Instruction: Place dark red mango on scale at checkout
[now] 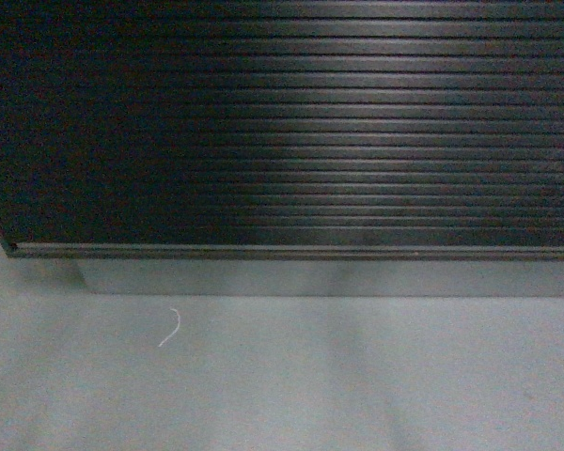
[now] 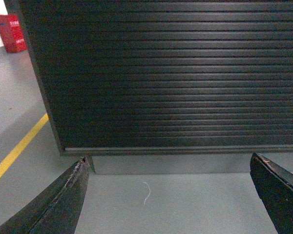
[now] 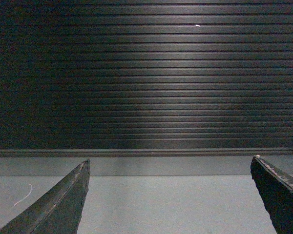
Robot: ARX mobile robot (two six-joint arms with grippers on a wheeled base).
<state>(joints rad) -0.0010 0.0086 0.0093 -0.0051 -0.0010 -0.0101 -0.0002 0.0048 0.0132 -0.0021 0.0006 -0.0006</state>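
Ribbed dark front of the checkout fills every view, standing on grey floor. Left gripper and right gripper both hang spread wide, holding nothing. Neither mango nor scale appears in any view.

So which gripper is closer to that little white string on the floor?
Left. The white string lies ahead of the left gripper, framed between its fingers; for the right gripper it sits far off to the left.
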